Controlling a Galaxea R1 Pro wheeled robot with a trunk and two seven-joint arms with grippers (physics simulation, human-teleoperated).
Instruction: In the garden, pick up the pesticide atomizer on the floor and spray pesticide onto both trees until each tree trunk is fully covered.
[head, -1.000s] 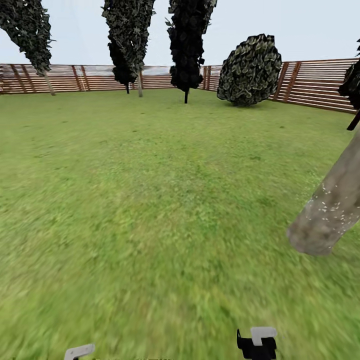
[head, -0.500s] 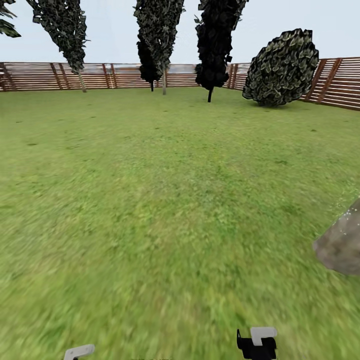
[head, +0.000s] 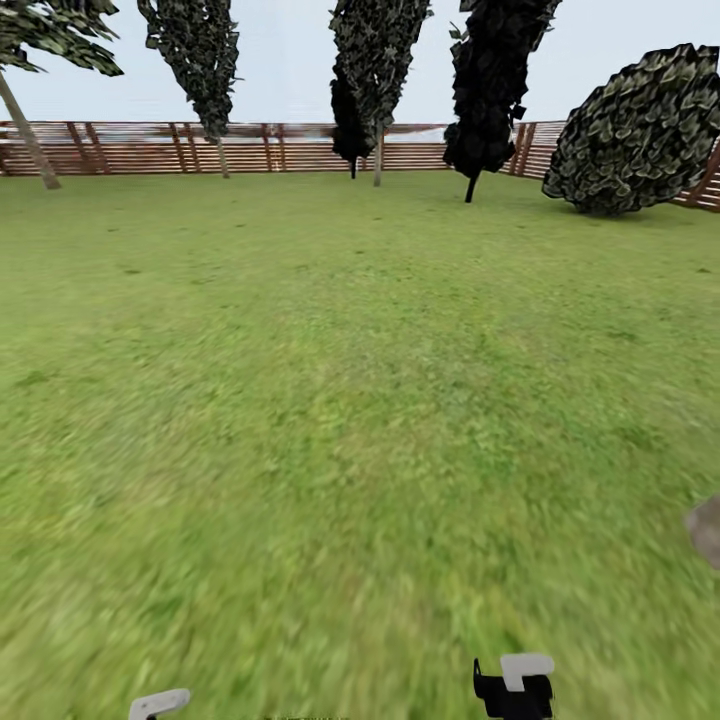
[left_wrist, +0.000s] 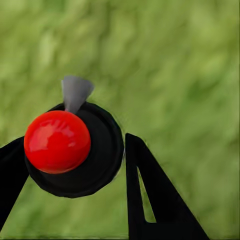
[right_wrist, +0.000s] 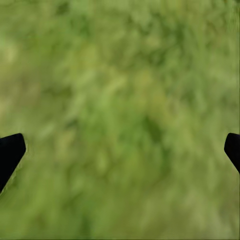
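The pesticide atomizer (left_wrist: 70, 145) has a round black body, a glossy red cap and a small grey nozzle. In the left wrist view my left gripper (left_wrist: 75, 150) is shut on it, one black finger (left_wrist: 145, 185) on each side, above blurry grass. My right gripper (right_wrist: 122, 145) is open with only lawn between its fingertips (right_wrist: 10, 150). In the head view a sliver of a grey-brown tree trunk (head: 708, 530) shows at the right edge, low on the lawn. The pesticide is out of view.
Green lawn (head: 340, 400) runs to a brown slat fence (head: 280, 148). Dark column-shaped trees (head: 375, 70) and a round bush (head: 640, 135) stand along it, and a leaning palm (head: 28, 130) at far left. Bits of my arms (head: 515, 685) show at the bottom edge.
The head view has swung left, so everything slid right in the picture. The speckled tree trunk went from well in view to a sliver at the right edge. The arms look unchanged.
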